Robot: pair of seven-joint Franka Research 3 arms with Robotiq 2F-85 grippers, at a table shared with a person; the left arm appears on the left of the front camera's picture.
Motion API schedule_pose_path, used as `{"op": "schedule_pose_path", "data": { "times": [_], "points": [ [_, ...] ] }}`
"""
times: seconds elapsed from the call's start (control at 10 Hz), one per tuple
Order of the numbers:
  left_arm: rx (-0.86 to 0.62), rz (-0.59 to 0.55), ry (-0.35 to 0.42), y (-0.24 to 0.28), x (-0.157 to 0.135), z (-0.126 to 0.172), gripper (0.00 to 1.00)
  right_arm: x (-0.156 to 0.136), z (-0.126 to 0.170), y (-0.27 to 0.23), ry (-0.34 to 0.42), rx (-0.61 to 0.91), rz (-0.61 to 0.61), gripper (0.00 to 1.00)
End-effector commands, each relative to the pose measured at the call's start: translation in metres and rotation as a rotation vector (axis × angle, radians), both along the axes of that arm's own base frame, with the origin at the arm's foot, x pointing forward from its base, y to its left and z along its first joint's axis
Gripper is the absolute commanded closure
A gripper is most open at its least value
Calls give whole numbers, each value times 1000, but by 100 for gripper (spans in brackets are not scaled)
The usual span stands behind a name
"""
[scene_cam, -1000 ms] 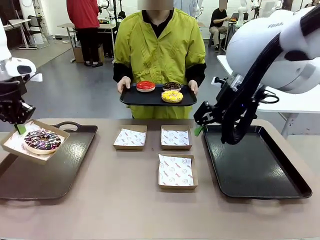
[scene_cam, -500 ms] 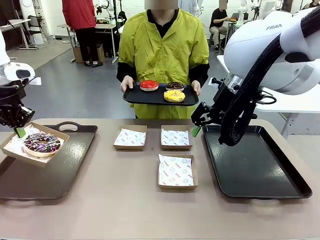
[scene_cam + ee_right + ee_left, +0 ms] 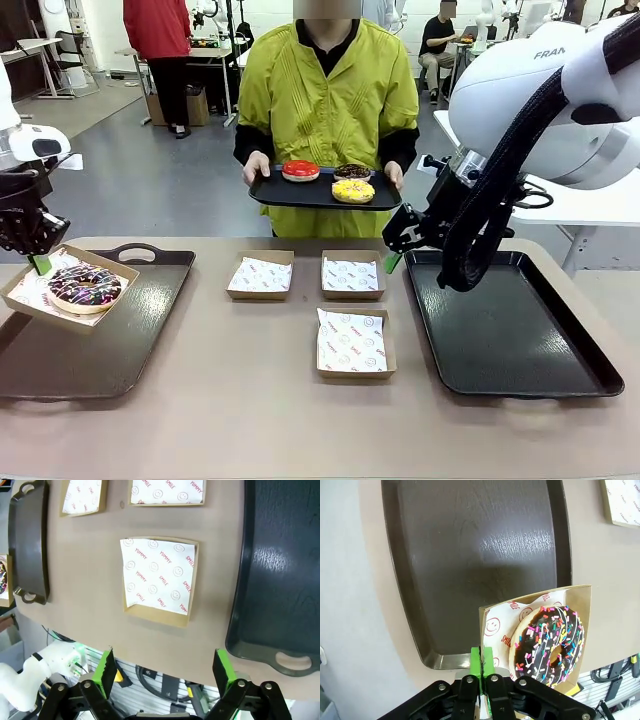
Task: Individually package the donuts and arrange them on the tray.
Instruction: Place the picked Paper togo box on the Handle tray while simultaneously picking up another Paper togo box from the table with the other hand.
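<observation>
A chocolate donut with pink-white sprinkles [image 3: 84,286] [image 3: 551,642] lies in a paper-lined cardboard box [image 3: 28,304] [image 3: 495,621]. My left gripper [image 3: 40,261] [image 3: 482,662] is shut on that box's corner and holds it above the left black tray [image 3: 120,340] [image 3: 470,550]. The person across the table holds a small black tray [image 3: 322,196] bearing the red donut [image 3: 300,170], the yellow donut [image 3: 352,190] and the dark chocolate donut [image 3: 351,172]. My right gripper [image 3: 392,252] [image 3: 165,671] hangs open above the table beside the right tray [image 3: 510,330] [image 3: 280,570].
Three lined cardboard boxes sit mid-table: two in a far row [image 3: 260,275] [image 3: 352,275] and one nearer [image 3: 354,343] [image 3: 159,575]. Other people stand or sit at tables in the background.
The left gripper has lowered the boxed donut slightly toward the left tray. The person's tray of donuts has shifted a little right and up. My right gripper moved left slightly.
</observation>
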State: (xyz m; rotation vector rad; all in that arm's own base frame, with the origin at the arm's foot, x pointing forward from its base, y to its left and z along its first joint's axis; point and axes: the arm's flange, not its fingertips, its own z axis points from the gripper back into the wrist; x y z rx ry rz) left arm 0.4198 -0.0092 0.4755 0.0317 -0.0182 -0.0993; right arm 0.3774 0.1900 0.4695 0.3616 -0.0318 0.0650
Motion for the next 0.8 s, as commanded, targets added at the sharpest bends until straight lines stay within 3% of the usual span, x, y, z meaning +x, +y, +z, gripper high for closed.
{"op": "schedule_pose_path", "data": {
  "times": [0.0,0.4,0.7],
  "points": [
    [0,0,0,0,0,0,99,0,0,0,0,-1,-1,0],
    [44,101,-75,12,-34,-20,99,-6,-28,48,-54,-195,-164,0],
    [2,117,-65,22,-45,-44,99,-4,-71,83,-79,-356,-197,0]
  ]
}}
